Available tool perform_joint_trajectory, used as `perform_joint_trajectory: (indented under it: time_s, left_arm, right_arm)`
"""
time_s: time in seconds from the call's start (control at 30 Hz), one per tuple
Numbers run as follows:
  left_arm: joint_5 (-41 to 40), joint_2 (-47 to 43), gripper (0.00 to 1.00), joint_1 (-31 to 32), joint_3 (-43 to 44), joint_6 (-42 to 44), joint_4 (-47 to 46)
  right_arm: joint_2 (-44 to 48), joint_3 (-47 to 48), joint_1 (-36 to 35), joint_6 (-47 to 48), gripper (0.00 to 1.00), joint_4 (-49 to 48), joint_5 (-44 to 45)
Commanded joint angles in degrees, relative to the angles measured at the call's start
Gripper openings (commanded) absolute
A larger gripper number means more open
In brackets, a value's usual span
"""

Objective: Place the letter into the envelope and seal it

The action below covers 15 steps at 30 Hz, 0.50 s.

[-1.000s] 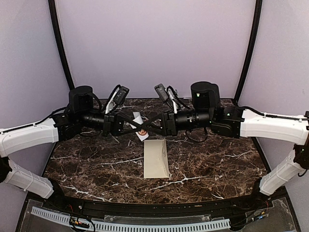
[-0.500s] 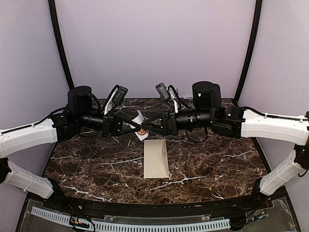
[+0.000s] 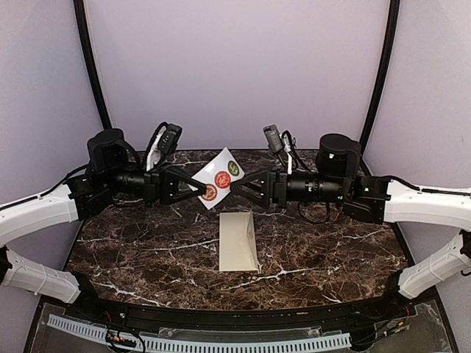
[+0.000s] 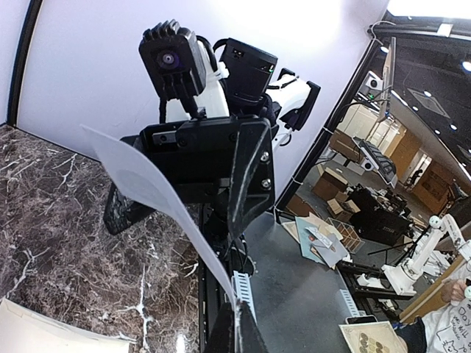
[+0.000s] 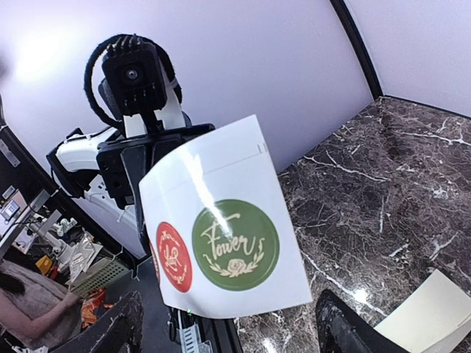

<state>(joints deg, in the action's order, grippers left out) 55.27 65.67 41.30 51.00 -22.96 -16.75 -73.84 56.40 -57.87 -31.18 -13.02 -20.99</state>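
Sealing seems in hand: the left gripper is pinching the sticker strip aloft near the far edge, while the wide-open, empty right gripper is facing it, likely to peel one sticker for the envelope lying mid-table.

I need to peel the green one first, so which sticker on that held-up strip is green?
The sticker at the free end of the strip, farthest from the left gripper; the others nearer it are reddish.

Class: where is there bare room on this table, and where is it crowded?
Bare marble lies left and right of the envelope, out to the table edges. Crowded: beyond the envelope, where the left gripper and right gripper flank the raised sticker strip.
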Motion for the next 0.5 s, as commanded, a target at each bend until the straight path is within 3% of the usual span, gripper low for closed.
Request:
perform_joint_trajectory:
  time_s: [0.0, 0.17, 0.47]
  left_arm:
    - [3.03, -0.56, 0.00, -0.16, -1.01, -2.73, -4.24]
    - [3.06, -0.65, 0.00, -0.08, -1.06, -2.45, -3.51]
    - [2.11, 0.10, 0.00, -0.08, -1.85, -2.79, -4.24]
  right_arm:
    - [-0.30, -0.86, -0.45, -2.38, 0.76, -10.69, -4.02]
    - [-2.45, -0.65, -1.25, -3.91, 0.69, -15.15, -4.94]
    - [-3.61, -3.86, -1.46, -9.87, 0.31, -27.85, -4.43]
